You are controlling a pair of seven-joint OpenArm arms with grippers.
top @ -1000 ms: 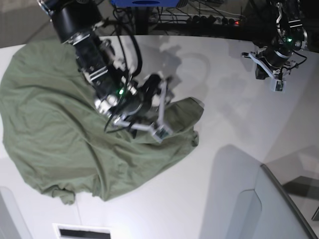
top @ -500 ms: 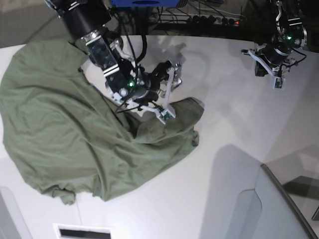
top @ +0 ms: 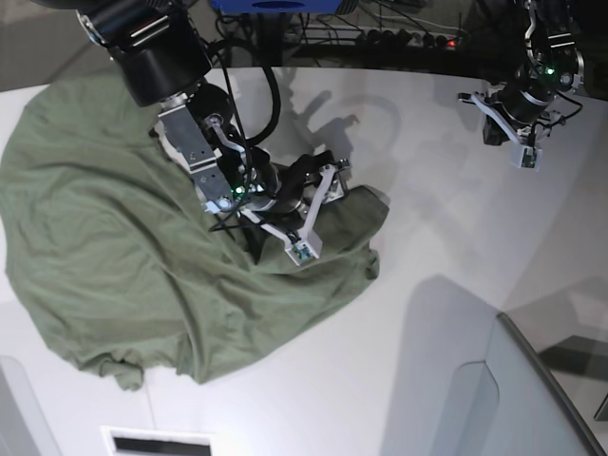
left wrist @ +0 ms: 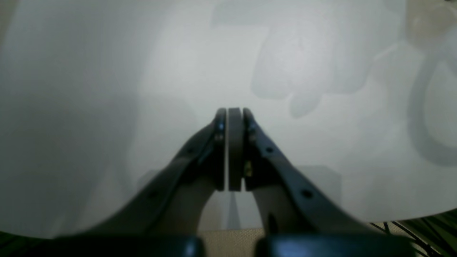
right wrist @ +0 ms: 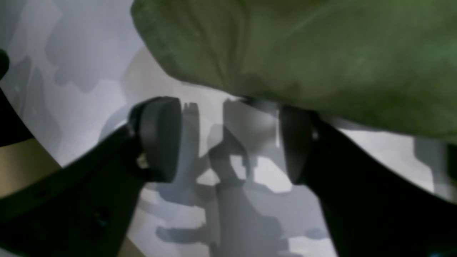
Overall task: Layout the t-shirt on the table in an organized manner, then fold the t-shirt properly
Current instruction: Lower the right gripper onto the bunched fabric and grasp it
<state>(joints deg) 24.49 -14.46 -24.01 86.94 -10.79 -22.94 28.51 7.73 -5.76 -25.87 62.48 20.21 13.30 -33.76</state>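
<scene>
Right now the green t-shirt lies rumpled in a broad heap on the near-left part of the white table, one crumpled corner reaching toward the middle. The right gripper hangs low over that corner, its jaws spread apart. From the right wrist camera I can see the two dark pads standing wide with bare tabletop and shadows between them, and the shirt's rounded fold sits just past the tips; nothing is caught between them, though the far pad is very close to the cloth edge.

Over at the far right of the table the left gripper hovers well apart from the shirt. Its own camera shows the left gripper pinched tightly together with nothing in it, only plain white surface and soft shadows beneath. A grey translucent panel stands at the near-right corner.
</scene>
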